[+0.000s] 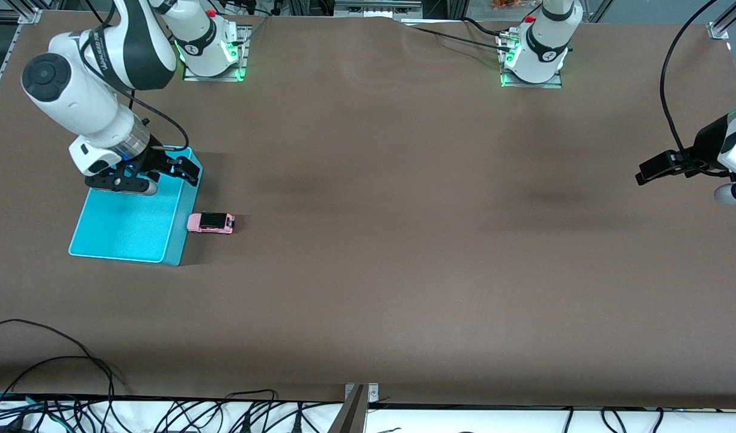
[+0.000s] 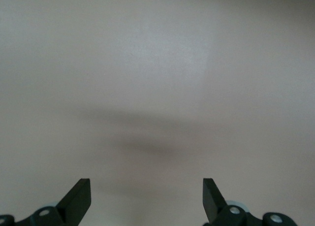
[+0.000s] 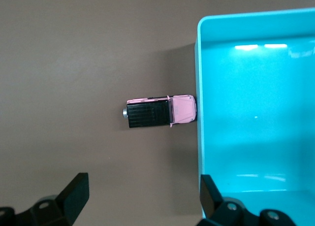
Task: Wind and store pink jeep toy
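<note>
While the pink jeep toy point(image 1: 210, 222) stands on the brown table point(image 1: 404, 240), its nose end touches, or all but touches, the outer wall of the cyan bin point(image 1: 127, 231), and its long axis runs along the 3-to-9 o'clock line of the front view, square to that wall. Right gripper point(image 1: 144, 174) hangs over the bin's edge toward the robot bases, jaws spread wide and empty; from it the jeep lies at about 4 o'clock in the front view. Judged from this, the right arm is far the nearer for the pickup. Left gripper point(image 2: 146, 201) waits over bare table at the left arm's end, also wide and empty. The front and right wrist views show the jeep's black roof point(image 3: 149, 113) and the near-contact with the bin wall point(image 3: 201, 117); the left wrist view shows table alone.
</note>
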